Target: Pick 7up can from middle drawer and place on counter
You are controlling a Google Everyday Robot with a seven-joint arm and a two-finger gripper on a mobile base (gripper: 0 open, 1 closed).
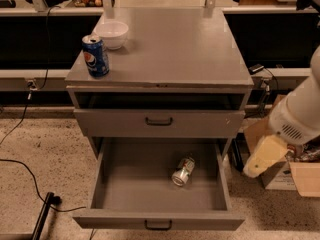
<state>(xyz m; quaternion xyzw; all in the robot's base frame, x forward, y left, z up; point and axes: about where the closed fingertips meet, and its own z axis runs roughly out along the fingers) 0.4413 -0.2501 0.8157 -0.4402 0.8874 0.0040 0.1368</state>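
Cream-coloured gripper (261,159): hangs at the end of the white robot arm (300,115), off the right side of the cabinet and lower than the worktop's right edge. It is level with the pulled-out drawer and apart from its right wall.
Gripper state: I cannot tell whether it is open or closed.
Small silvery-white 7up can with green label (183,170): lies on its side on the drawer floor, right of the middle, with one metal end turned toward the front. It touches no wall and is well apart from the gripper.
Wide shallow grey middle drawer (130,186): pulled out toward the camera, with its small dark bar handle (158,225) on the front panel.
Upper grey drawer front (115,123): sits just under the worktop's front edge, with a dark gap above it.
Broad flat grey counter (175,49): forms the top of the cabinet.
Blue Pepsi can (95,56): stands upright near the counter's front left corner.
White round bowl (111,34): sits just behind the Pepsi can, by the left edge.
Brown cardboard box (302,178): stands on the speckled floor, right of the gripper.
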